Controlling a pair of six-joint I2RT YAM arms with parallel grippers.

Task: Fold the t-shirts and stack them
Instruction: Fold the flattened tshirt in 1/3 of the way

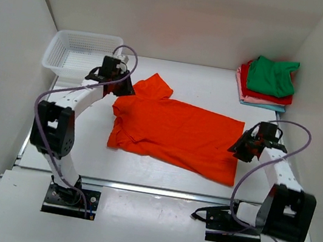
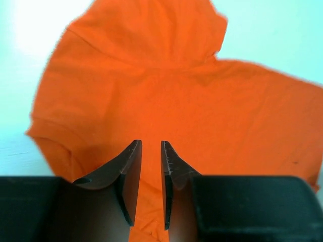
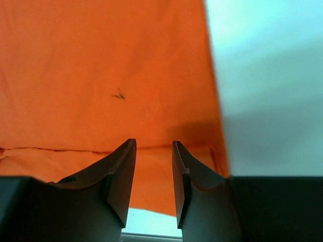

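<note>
White table (image 1: 216,87), orange t-shirt (image 1: 172,132) (spread out)

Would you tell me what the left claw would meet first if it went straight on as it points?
Most likely the orange t-shirt, which fills the line ahead of the left claw; depth is unclear.

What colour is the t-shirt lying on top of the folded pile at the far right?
Green: the top t-shirt shows best in the top external view.
</note>
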